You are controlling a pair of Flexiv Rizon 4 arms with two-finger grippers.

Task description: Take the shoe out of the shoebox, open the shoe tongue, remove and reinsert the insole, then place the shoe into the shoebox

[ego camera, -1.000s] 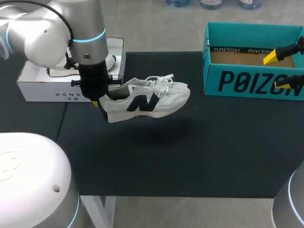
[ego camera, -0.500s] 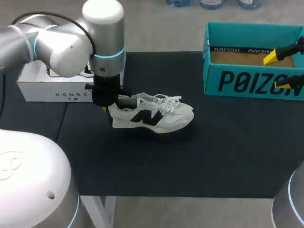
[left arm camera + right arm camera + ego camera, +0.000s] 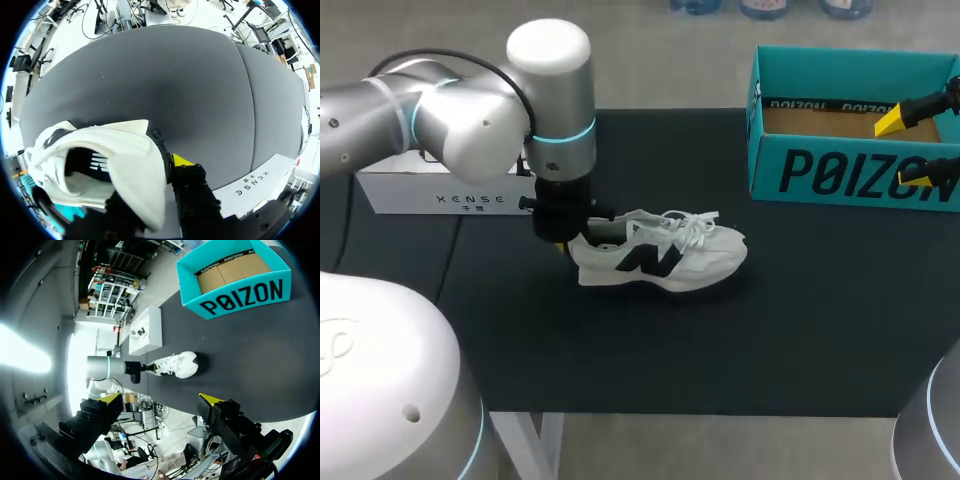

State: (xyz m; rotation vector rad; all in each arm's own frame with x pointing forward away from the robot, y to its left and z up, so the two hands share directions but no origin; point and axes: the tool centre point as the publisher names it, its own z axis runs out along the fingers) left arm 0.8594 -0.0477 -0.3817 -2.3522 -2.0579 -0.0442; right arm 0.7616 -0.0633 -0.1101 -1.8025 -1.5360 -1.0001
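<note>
A white sneaker with a dark side logo hangs upright just above the black mat, toe pointing right. My left gripper is shut on its heel collar. In the left wrist view the heel fills the space at my gripper; one yellow fingertip shows outside the heel and the other is hidden inside the shoe. The teal shoebox stands open at the back right. My right gripper hangs open at its right end, holding nothing. The right wrist view looks past its open fingers at the sneaker and box.
A white box sits at the back left of the table, behind my left arm, and shows in the wrist views too. Bare mat lies between the sneaker and the shoebox and toward the front edge.
My left arm has carried the sneaker rightward and down, from hanging higher above the mat to just above it. The right arm has not moved.
</note>
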